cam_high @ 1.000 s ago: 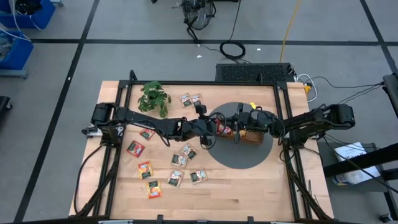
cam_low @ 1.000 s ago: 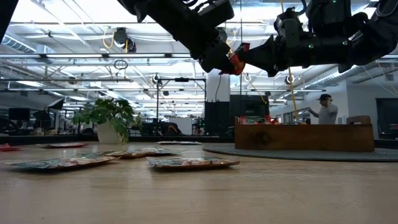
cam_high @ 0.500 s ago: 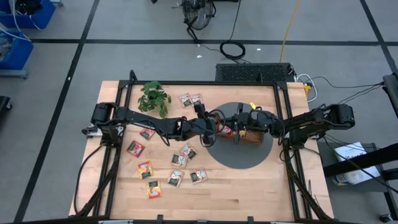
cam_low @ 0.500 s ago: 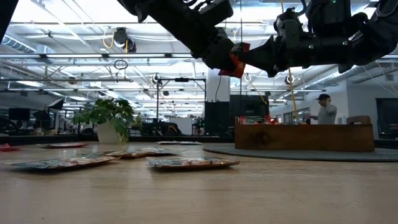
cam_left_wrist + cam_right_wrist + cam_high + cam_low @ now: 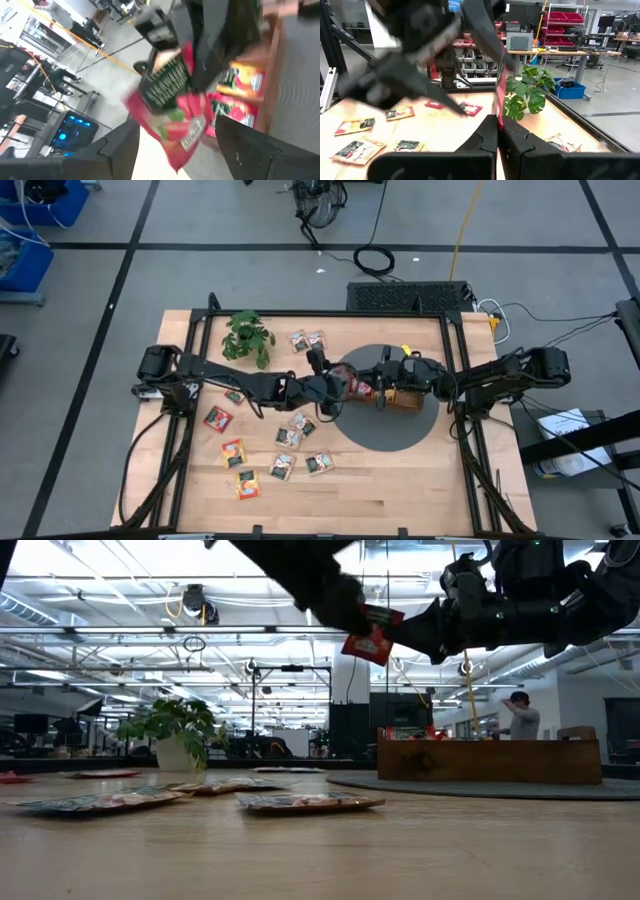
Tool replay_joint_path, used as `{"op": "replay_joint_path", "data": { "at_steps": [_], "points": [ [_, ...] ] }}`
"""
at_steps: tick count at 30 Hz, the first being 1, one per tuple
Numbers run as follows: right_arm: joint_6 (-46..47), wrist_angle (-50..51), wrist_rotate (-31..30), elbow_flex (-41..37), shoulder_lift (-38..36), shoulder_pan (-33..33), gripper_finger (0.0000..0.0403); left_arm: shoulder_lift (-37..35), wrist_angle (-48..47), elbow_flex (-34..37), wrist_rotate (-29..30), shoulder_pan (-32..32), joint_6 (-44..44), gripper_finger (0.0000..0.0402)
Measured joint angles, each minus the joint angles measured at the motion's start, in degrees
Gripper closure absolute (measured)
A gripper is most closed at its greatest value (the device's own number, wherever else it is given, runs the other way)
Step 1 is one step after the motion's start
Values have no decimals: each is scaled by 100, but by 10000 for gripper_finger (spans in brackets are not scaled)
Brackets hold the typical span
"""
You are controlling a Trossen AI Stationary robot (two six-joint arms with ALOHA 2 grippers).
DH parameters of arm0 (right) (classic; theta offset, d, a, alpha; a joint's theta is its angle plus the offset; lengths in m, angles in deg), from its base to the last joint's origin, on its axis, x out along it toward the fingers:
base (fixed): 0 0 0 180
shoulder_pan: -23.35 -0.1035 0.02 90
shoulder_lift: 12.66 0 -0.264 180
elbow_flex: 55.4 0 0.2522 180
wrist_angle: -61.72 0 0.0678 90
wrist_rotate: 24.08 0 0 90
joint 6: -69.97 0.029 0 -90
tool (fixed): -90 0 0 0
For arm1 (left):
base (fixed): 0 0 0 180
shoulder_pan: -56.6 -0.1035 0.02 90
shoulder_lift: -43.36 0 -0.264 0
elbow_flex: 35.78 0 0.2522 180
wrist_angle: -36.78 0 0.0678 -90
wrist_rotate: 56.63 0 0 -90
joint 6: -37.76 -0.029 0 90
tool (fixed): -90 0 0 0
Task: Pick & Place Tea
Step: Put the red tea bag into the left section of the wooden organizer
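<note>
A red tea sachet [image 5: 371, 637] hangs in the air between my two grippers, over the grey round mat [image 5: 385, 432]. My right gripper [image 5: 405, 630] is shut on it, reaching in level from the table's right. My left gripper [image 5: 335, 389] stands open just left of the sachet, its fingers apart in the left wrist view [image 5: 177, 131]. The brown wooden tray [image 5: 490, 760] rests on the mat under my right arm, with sachets inside. Several more sachets [image 5: 283, 466] lie flat on the table. My right gripper pinches the red sachet by its side edge [image 5: 498, 111] between its two fingertips, coming level from the table's right. The sachet is lifted clear of everything. It hangs tilted down and toward the left from the fingertips [image 5: 388, 622].
A small potted plant [image 5: 247, 337] stands at the far left. Loose sachets are scattered over the table's left and middle, two of them near the far edge [image 5: 308, 340]. Black frame rails run along the table's left and right sides. A person stands in the room beyond.
My left gripper has opened and let go of the red sachet, then drawn back toward the table's left and a little up. The sachet has stayed in my right gripper and now droops from its fingertips.
</note>
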Motion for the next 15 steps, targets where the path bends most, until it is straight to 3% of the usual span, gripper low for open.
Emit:
{"op": "replay_joint_path", "data": {
  "at_steps": [6,10,15],
  "points": [
    [0,65,-1,-4,0,2,403,-838,-1122,9,-583,-56,468,142],
    [0,83,-1,-4,2,2,403,-1419,-1550,99,-1529,-222,796,144],
    [0,82,-1,-2,0,2,403,-1983,-1307,617,-2633,-496,1015,143]
  ]
}}
